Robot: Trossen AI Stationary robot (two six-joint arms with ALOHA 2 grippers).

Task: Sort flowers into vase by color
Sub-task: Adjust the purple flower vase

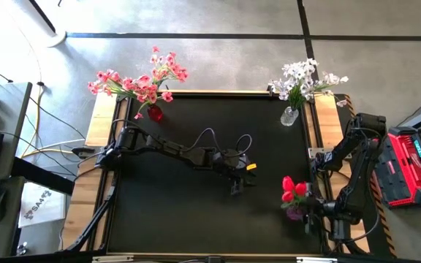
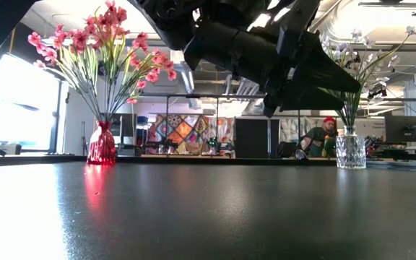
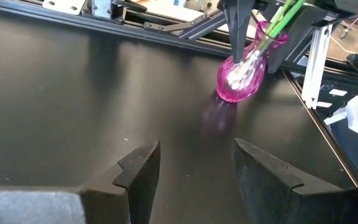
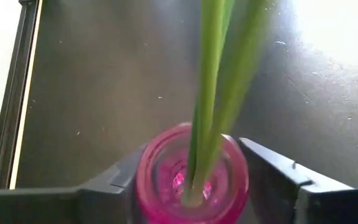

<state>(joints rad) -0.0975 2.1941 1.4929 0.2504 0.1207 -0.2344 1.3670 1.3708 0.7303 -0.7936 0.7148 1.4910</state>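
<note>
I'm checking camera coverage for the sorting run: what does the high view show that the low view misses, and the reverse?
Only the high view shows the red tulips in the pink vase with the right gripper beside it. Only the low view shows a person in the room behind. Both show the pink flowers in the red vase, the white flowers in the clear vase, and the left gripper.

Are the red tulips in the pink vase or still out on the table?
In. The high view shows the red tulips above the pink vase, and the right wrist view shows green stems running down into its mouth.
</note>
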